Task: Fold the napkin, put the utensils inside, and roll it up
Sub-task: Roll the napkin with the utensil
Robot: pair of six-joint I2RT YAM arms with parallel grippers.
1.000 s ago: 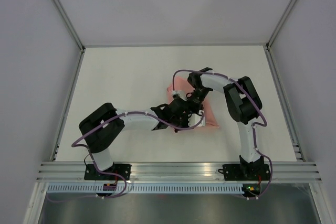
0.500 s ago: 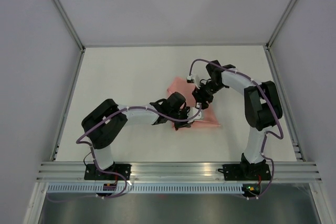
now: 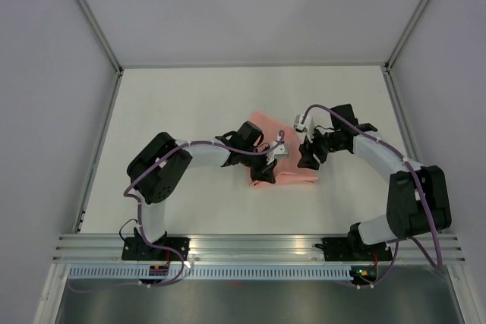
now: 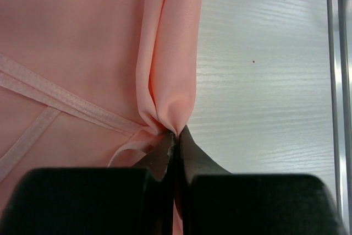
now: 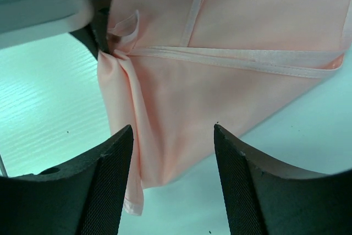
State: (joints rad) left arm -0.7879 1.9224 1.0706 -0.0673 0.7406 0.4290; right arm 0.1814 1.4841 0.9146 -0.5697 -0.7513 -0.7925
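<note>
In the left claw [image 4: 175, 134], part of the napkin [image 4: 82, 42] hides.

Robot lab test cell: white wood-grain table [image 3: 190, 104] boxed in by plain grey panels [image 3: 45, 111] on alu. frame posts [image 3: 89, 17]. Left arm [image 3: 159, 176] & right arm [image 3: 410, 202] bolted to an extrusion rail [image 3: 258, 242] at near edge, w/ exposed purple cables [image 3: 323, 108].

Plain salmon-pink napkin [image 4: 82, 37] with paler hem stripes; white table [image 3: 190, 111] with faint wood grain.
</note>
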